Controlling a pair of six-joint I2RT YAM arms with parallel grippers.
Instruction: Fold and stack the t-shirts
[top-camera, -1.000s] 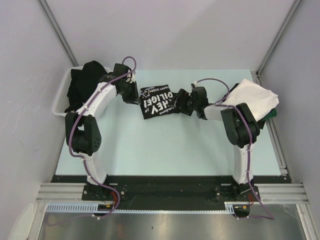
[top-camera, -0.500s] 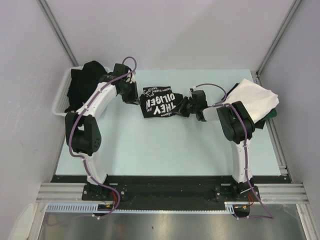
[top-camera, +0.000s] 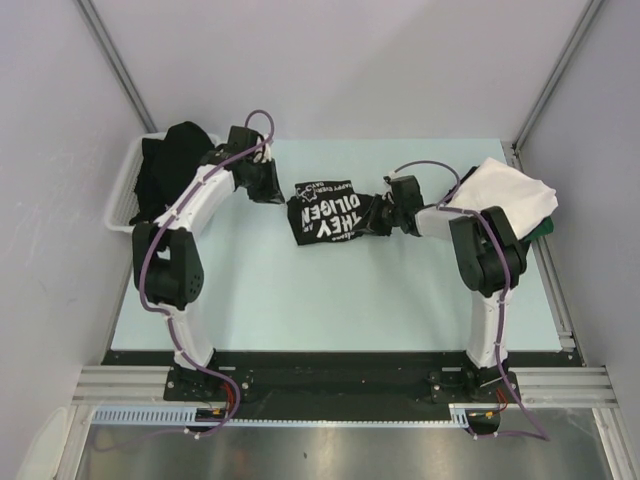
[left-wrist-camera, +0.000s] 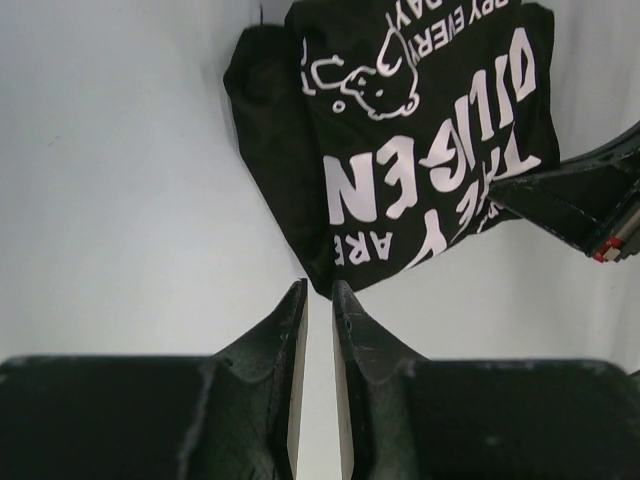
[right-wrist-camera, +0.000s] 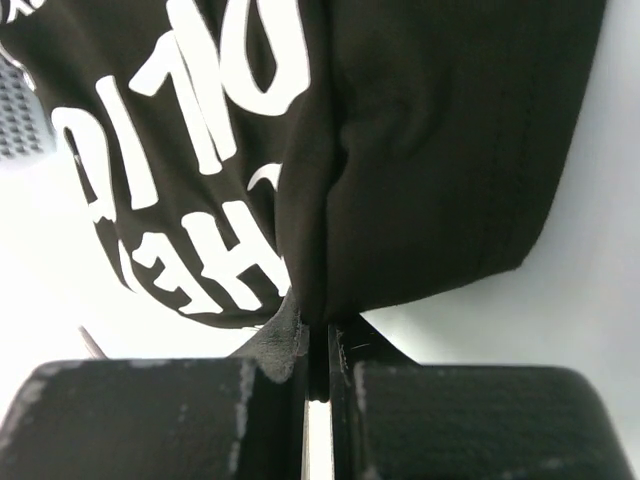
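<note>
— Right pincer (right-wrist-camera: 315, 320) is clamped on the right edge of the lettered black t-shirt (top-camera: 328, 212); a fold of cloth is caught between its jaws. How to do this fold well, do you think?
— I would first bring in the left pincer (left-wrist-camera: 318, 290). Its jaws are almost together, with only a thin gap and nothing in it. Its tips are just beside the shirt's left edge, not on it. It should open and take that edge, so that both sides rise evenly.
— Where does the shirt lie?
— Bunched, between the two pincers, on the desk (top-camera: 300, 290) at its middle, nearer to the far edge. I judge it must be spread flat before folding, with a slow pull so the soft cloth does not slip out.
— And after?
— Carry it to the white t-shirt (top-camera: 505, 195) at the far right corner and lay it squarely on top. More black t-shirts (top-camera: 165, 165) wait in the basket (top-camera: 122, 195) at the far left corner.
</note>
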